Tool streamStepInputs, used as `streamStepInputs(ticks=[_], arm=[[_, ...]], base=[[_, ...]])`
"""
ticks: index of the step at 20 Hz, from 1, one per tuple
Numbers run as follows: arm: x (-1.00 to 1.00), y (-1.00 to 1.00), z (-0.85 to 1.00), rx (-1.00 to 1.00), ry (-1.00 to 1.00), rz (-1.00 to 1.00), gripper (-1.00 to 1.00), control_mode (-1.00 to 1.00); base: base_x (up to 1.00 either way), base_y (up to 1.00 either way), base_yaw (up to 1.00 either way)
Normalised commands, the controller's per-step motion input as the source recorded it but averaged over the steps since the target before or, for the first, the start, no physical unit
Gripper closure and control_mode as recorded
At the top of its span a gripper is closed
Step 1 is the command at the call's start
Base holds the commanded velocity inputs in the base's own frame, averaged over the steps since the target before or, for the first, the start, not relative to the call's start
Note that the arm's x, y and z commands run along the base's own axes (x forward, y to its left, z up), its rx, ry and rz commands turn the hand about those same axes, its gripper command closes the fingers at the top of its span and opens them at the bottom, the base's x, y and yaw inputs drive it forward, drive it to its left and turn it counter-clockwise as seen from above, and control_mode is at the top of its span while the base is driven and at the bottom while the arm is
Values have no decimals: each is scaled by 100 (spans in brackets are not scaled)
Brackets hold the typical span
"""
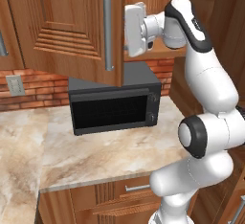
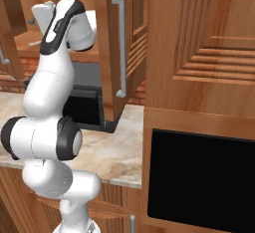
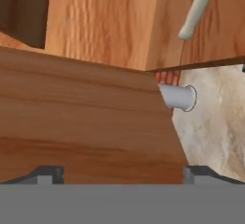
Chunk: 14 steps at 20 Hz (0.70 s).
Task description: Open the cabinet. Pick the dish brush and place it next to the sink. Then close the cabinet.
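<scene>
No readable text, label, brand, number or sign is showing anywhere in these views.

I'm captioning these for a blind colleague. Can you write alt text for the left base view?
A white robot arm reaches up beside a swung-open wooden cabinet door with a long silver handle, its hand raised at the cabinet's open front. Below sits a black microwave on a marble counter against a brick wall.
</scene>
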Motion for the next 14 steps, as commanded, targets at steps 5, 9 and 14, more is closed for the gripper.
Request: streamStepInputs(ticks=[5,9,14], arm=[[0,18,11,4,7,15,-100,-100],[-14,27,14,5,5,16,-100,-100],[-40,34,2,3,1,18,-100,-100]], base=[[0,0,0],[0,0,0],[0,0,0]])
